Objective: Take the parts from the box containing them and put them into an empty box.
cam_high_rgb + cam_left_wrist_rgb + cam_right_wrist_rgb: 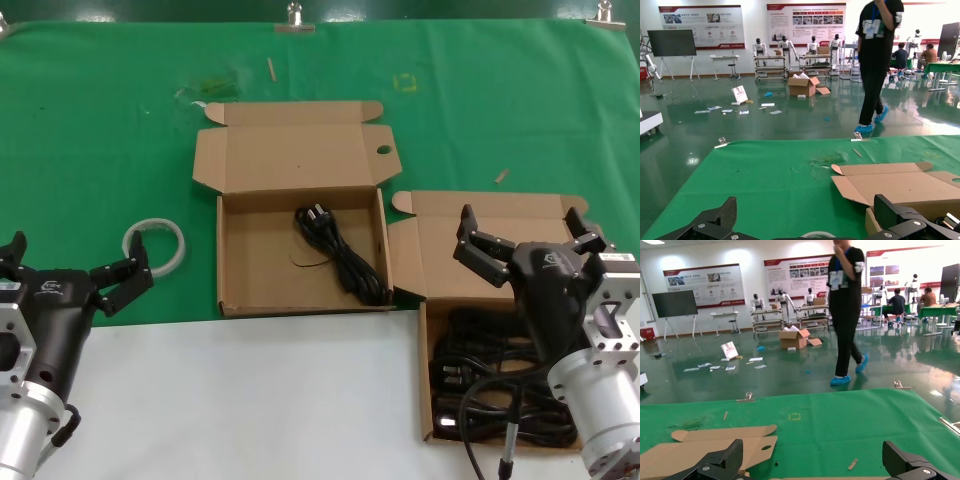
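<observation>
While both arms hover low at the near edge of the counter (250, 400), the right pincer (525, 245) spreads wide and empty above the back of the right cardboard box (425, 390), whose floor is crowded with black power cords (490, 385). The left pincer (72, 268), also wide open and empty, sits just beside the white tape ring (155, 246). One lone power cord (343, 255) lies in the centre box (226, 250), its left half bare.

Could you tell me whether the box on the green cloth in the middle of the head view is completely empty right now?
No, the middle box already holds one black power cord lying on its floor.
</observation>
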`<state>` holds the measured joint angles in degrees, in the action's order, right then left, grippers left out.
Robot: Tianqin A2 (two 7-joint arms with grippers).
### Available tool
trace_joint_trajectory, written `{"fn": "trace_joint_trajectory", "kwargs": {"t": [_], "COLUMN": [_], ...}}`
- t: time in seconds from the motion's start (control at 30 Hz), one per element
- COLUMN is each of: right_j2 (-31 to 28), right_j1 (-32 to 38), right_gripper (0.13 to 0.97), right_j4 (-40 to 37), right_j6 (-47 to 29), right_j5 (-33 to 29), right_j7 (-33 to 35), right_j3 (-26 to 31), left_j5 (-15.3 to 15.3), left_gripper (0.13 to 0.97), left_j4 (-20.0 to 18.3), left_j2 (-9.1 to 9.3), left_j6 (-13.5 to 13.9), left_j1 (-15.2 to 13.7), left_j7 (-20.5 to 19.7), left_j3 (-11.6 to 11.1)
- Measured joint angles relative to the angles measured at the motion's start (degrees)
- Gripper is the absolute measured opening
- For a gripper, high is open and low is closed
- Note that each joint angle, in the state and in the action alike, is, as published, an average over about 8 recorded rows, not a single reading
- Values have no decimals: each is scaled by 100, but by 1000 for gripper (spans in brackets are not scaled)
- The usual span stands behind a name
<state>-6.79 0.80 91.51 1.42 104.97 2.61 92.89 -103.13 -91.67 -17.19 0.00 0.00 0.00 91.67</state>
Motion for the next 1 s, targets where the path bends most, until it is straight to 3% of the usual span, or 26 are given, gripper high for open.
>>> {"fn": "trace_joint_trajectory", "kwargs": {"t": [1.0], "right_j2": [0], "right_j1": [0], "right_gripper": [966], "right_j4": [0], "right_j6": [0], "right_j5": [0], "right_j7": [0], "right_j3": [0], "left_j5": [0], "left_gripper": [965], "left_j4": [0], "left_j2": [0], "left_j6": [0], "left_j1": [0], "left_j7": [0], "left_j3": [0]}}
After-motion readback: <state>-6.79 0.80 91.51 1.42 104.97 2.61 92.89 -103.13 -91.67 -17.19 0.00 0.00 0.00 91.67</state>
